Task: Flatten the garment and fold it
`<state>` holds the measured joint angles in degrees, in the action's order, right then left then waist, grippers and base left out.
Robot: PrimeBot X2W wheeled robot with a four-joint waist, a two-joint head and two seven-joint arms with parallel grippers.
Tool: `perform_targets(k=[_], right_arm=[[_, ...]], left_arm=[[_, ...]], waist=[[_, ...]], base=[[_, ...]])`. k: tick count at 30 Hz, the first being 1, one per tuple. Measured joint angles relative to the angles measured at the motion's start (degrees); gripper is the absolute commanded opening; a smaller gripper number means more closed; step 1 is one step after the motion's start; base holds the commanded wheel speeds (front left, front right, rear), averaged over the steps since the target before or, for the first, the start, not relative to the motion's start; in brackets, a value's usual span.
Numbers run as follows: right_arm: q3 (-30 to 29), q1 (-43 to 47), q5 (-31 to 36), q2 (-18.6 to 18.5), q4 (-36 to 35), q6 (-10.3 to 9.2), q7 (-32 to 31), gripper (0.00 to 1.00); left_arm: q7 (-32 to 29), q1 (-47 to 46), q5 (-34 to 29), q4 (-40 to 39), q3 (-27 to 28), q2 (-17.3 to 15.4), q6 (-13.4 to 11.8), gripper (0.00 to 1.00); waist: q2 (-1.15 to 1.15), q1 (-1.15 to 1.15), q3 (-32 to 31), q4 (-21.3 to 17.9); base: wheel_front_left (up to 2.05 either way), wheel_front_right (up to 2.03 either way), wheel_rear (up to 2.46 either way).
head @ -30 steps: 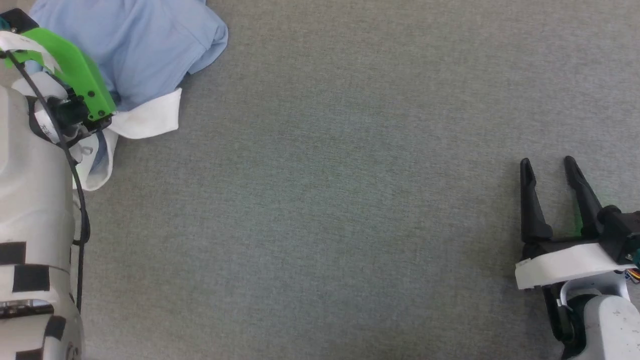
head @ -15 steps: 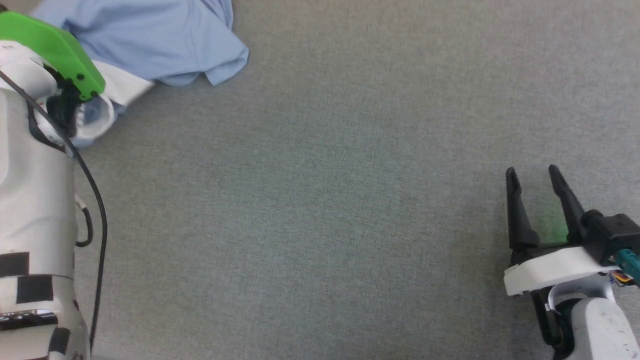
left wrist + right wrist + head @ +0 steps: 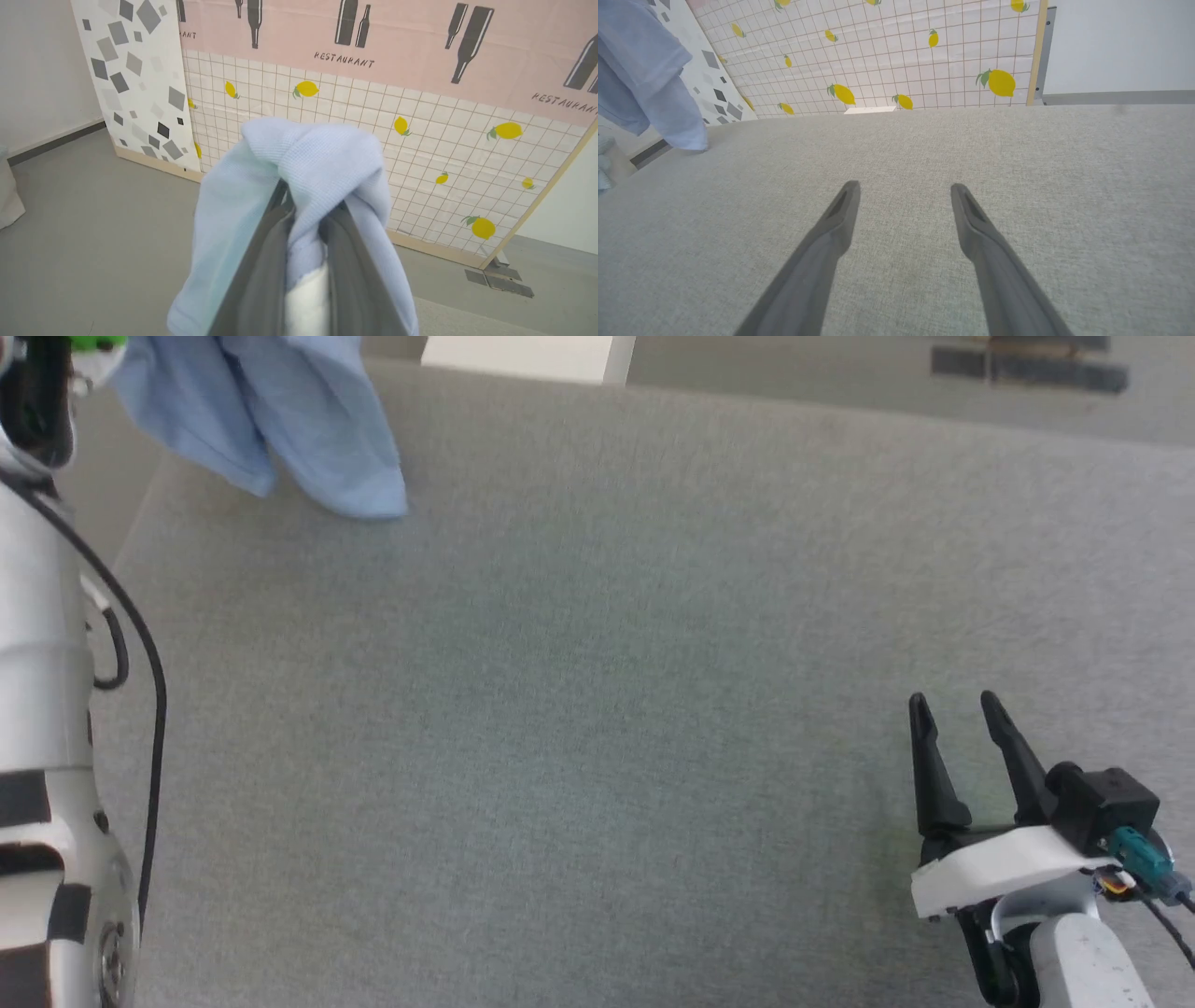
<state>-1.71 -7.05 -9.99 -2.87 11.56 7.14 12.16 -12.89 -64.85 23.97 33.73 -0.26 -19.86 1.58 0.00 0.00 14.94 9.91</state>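
garment [image 3: 317, 154] lifted, flattening and folding not yet begun

your left gripper [image 3: 309, 205] has its two fingers pinched nearly together on a bunch of the garment, with blue knit wrapped over the tips and white trim [image 3: 306, 298] showing between them. from there the cloth hangs in loose folds at the far left of the grey surface [image 3: 597, 709]; i cannot tell whether its lowest corner touches. your right gripper [image 3: 953, 705] stands wide open and holds nothing, well apart at the near right. nothing is spread flat and no fold is made, so i judge you have the whole job ahead.
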Motion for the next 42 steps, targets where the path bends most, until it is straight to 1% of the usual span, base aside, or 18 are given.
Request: perform_targets(k=[1, 2, 6, 9, 15, 19, 23, 28, 32, 37, 42], right_arm=[[0.1, 0.0, -0.3, 0.0, 0.5, -0.01, 0.2, 1.00], [0.2, 0.1, -1.0, 0.0, 1.8, 0.00, 0.8, 1.00], [0.4, 0.1, -1.7, 0.0, 3.2, 0.00, 1.4, 1.00], [0.5, 0.1, -2.2, 0.0, 4.2, 0.00, 1.7, 1.00], [-0.2, 0.2, -2.2, 0.0, 5.6, 0.00, 2.1, 1.00], [-1.2, 1.0, -2.1, 0.0, 6.1, 0.00, 2.3, 1.00], [-2.2, 1.5, -1.8, 0.0, 6.3, 0.00, 2.4, 1.00], [-3.0, 1.7, -1.5, 0.0, 6.2, 0.00, 2.5, 1.00], [-3.5, 2.1, -1.5, 0.0, 5.9, 0.00, 2.5, 1.00], [-3.7, 2.1, -1.5, 0.0, 5.6, 0.00, 2.5, 1.00], [-3.5, 2.1, -1.5, 0.0, 5.5, 0.00, 2.5, 1.00]], left_arm=[[0.2, -0.7, 0.2, -0.2, -0.2, 0.1, 0.4, 0.00], [0.1, -2.6, 0.6, -1.0, -1.1, 0.7, 1.6, 0.00], [-0.4, -4.5, 1.1, -1.8, -2.9, 2.4, 3.0, 0.00], [-0.7, -4.9, 3.2, -2.4, -3.8, 4.2, 3.8, 0.00], [-2.0, -4.8, 6.9, -3.3, -6.4, 8.3, 4.9, 0.00], [-2.5, -4.7, 9.4, -4.3, -8.5, 11.4, 5.2, 0.00], [-3.1, -3.8, 11.5, -4.7, -11.0, 13.6, 5.5, 0.00], [-4.6, -0.5, 13.3, -4.0, -14.7, 14.9, 5.5, 0.00], [-5.8, 3.4, 13.2, -1.7, -18.8, 15.4, 5.5, 0.00], [-6.7, 10.0, 12.8, 2.8, -24.6, 16.2, 5.5, 0.00], [-6.8, 17.1, 13.6, 8.8, -28.9, 16.6, 5.5, 0.00]], waist=[[0.00, 0.00, -0.8, -0.2], [0.00, 0.00, -3.0, -0.8], [0.00, 0.00, -5.3, -1.7], [0.00, 0.00, -6.7, -2.7], [0.00, 0.00, -8.9, -5.7], [0.00, 0.00, -10.3, -8.2], [0.00, 0.00, -11.4, -11.1], [0.00, 0.00, -12.1, -14.6], [0.00, 0.00, -12.0, -16.9], [0.00, 0.00, -10.1, -17.8], [0.00, 0.00, -8.3, -18.1]], base=[[0.00, 0.00, 0.00], [0.00, 0.00, 0.00], [0.00, 0.00, 0.00], [0.00, 0.00, 0.00], [0.00, 0.00, 0.00], [0.00, 0.00, 0.00], [0.00, 0.00, 0.00], [0.00, 0.00, 0.00], [0.00, 0.00, 0.00], [0.00, 0.00, 0.00], [0.00, 0.00, 0.00]])
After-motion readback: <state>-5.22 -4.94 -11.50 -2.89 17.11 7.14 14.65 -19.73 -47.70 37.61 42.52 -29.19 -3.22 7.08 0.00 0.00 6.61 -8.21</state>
